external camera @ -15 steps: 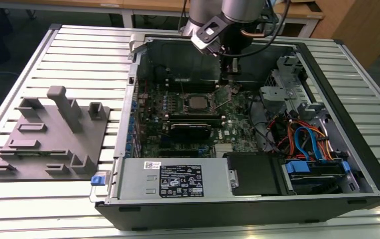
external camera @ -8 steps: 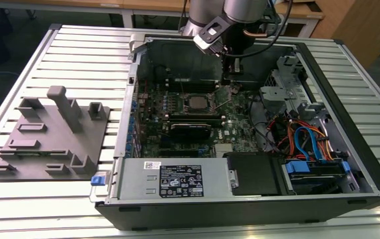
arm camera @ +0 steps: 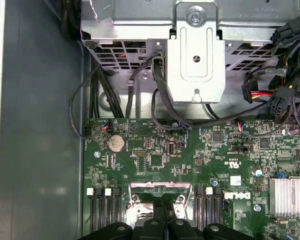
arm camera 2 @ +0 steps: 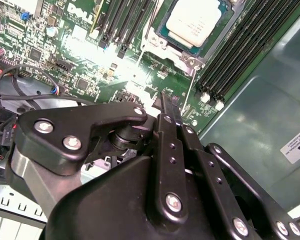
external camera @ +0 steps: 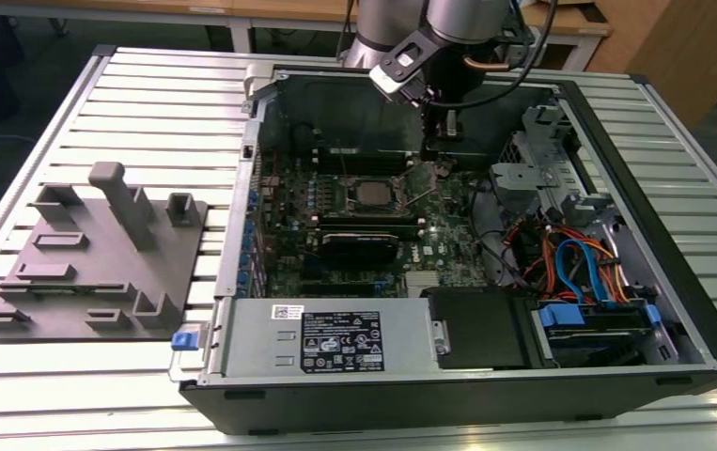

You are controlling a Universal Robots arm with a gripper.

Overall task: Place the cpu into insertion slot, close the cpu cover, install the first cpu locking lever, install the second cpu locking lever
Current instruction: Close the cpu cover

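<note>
The cpu lies flat in the insertion slot, its silver-grey top uncovered, and the cpu cover stands open beside it. Two thin wire levers stand out from the socket's corner. My gripper hangs just beside the socket, on the exterior view's right of it. Its black fingers are pressed together, shut, with nothing visible between them. In the first wrist view the gripper sits right at the socket's silvery rim.
The motherboard lies inside an open computer case. Long black memory slots flank the socket. A metal bracket and cable bundles stand close by. A power supply sits in front, and a grey fixture plate at the exterior view's left.
</note>
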